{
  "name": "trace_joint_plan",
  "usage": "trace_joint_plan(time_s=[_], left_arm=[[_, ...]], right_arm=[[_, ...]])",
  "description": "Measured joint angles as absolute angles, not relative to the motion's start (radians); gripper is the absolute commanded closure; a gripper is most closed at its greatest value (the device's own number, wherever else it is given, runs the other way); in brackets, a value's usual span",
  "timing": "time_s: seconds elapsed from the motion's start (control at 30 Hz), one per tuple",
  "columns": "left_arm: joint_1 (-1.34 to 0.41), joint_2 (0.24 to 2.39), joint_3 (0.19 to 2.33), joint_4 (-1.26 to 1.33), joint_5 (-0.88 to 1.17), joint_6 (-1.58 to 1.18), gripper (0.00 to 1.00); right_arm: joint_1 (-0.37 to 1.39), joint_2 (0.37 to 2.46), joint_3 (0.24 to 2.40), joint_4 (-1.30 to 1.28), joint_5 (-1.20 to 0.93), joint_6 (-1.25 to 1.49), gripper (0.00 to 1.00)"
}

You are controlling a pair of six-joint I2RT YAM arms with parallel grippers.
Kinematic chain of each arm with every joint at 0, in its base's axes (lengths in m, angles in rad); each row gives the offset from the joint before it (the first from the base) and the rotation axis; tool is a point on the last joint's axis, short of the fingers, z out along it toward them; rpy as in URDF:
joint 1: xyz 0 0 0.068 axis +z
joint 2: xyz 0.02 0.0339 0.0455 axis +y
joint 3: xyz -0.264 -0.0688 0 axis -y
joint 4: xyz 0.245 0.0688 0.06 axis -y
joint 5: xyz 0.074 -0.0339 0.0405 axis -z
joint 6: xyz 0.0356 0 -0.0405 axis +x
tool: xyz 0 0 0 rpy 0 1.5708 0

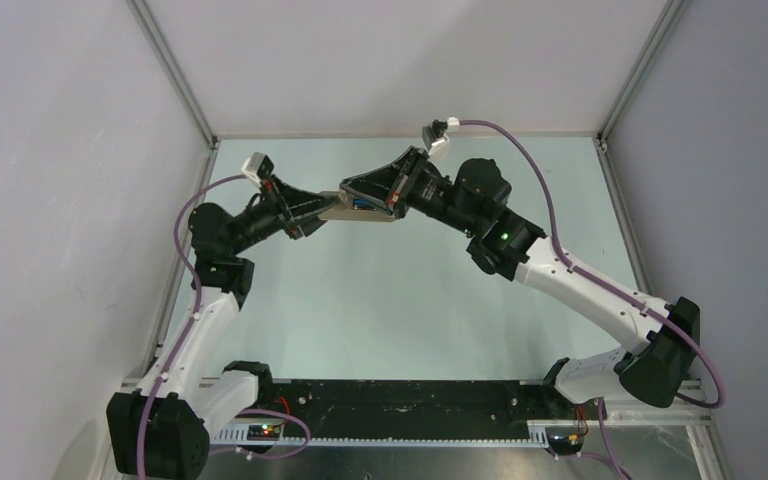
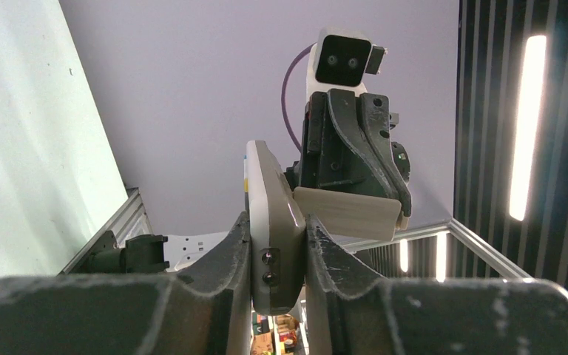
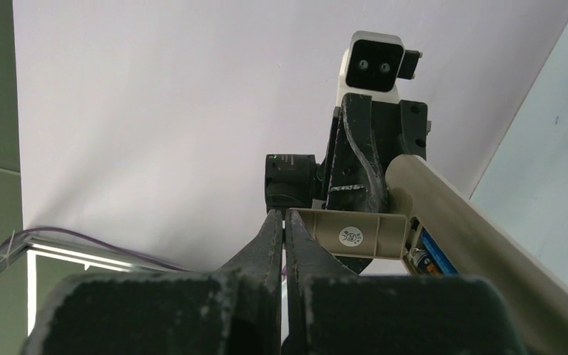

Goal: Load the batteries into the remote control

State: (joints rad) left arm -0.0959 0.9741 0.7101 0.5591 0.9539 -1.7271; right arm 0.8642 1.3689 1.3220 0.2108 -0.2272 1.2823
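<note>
The remote (image 2: 266, 185) is held up off the table (image 1: 390, 300), over its far middle, where the two arms meet. In the top view it shows as a tan bar lying level between the grippers. Its battery slot is open, and a blue battery (image 3: 435, 255) lies in it; the print on the battery is too small to read. Whether a second cell lies beside it cannot be told.

A tan cover (image 3: 384, 235) stands out from the remote at the slot, its broad face turned to the right wrist camera. It carries a round white sticker (image 3: 351, 237) with dark print that is too fine to read. No other writing shows.

The left gripper (image 2: 277, 222) is clamped on the remote. Its fingers (image 2: 229, 251) press the two broad faces near one end, so the handset stands edge-on between them.

The right gripper (image 3: 284, 218) faces it from the other side with its fingers closed on the thin near end of the cover.
</note>
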Motion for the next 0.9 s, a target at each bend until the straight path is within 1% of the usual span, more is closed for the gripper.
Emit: trace_joint_plan(time_s=[0.9], left_arm=[[-0.096,0.974,0.703,0.538,0.954,-1.727,1.0]], right_arm=[[0.85,1.359,1.251,0.291,-0.241,1.321,1.0]])
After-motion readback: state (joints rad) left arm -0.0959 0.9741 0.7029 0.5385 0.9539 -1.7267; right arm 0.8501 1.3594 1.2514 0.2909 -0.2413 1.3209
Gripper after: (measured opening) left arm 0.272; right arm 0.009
